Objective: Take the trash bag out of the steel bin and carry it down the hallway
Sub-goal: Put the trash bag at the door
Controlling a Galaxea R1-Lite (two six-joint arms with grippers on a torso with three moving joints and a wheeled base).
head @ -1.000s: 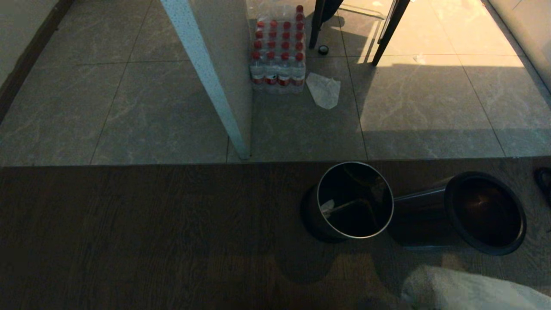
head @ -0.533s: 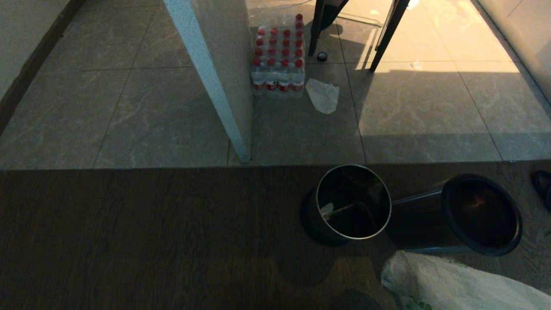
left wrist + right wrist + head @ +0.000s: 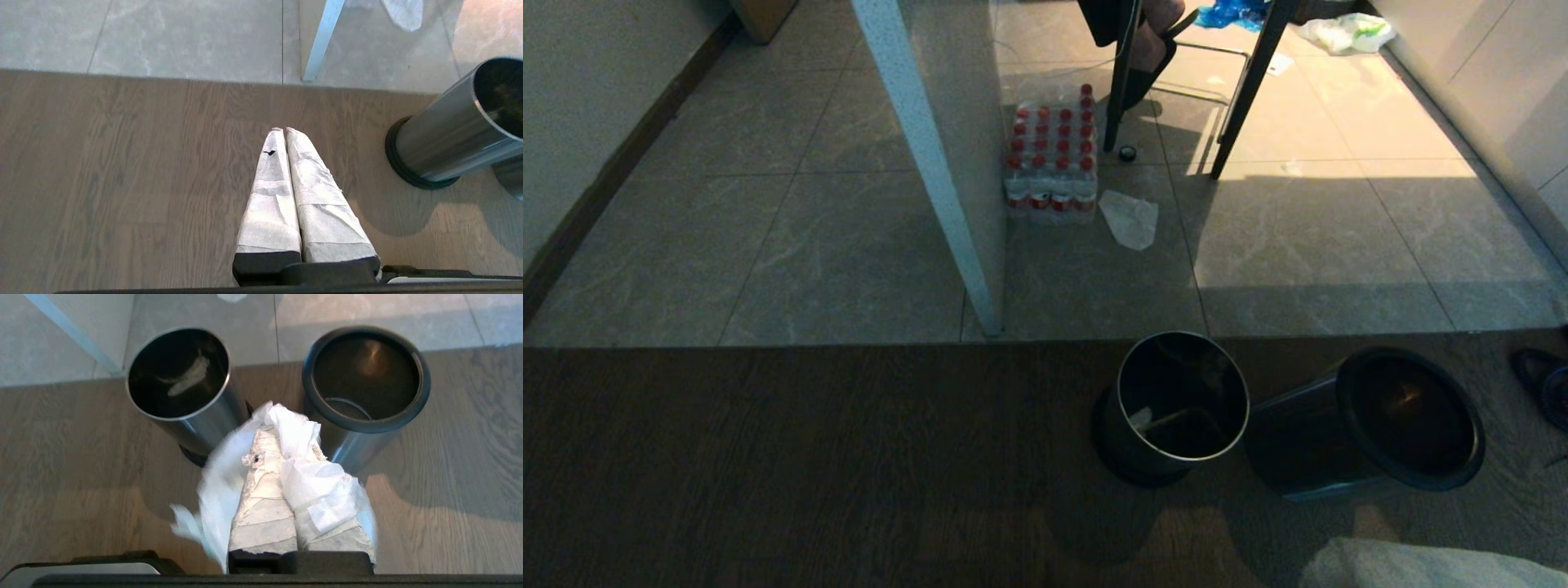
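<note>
The trash bag [image 3: 314, 490], thin white plastic, is draped over the taped fingers of my right gripper [image 3: 273, 430], which is shut on it above the wooden floor. A part of the bag [image 3: 1413, 566] shows at the bottom right of the head view. Just beyond it stands the steel bin [image 3: 365, 375] with its black rim, open and dark inside; in the head view the steel bin [image 3: 1409, 420] is at the right. My left gripper [image 3: 284, 130] hangs shut and empty over the wood floor. The hallway's tiled floor [image 3: 849, 245] starts past the wood.
A second shiny bin [image 3: 1183, 404] with a silver rim stands left of the steel bin, something pale inside. On the tiles are a white partition [image 3: 931, 163], a pack of red-capped bottles [image 3: 1051, 155], a flat whitish bag [image 3: 1131, 219], dark furniture legs [image 3: 1241, 90] and a seated person's foot [image 3: 1152, 45].
The head camera has tilted up, so the whole scene sits lower and more of the far floor shows. Less of the white bag shows at the bottom right than half a second ago.
</note>
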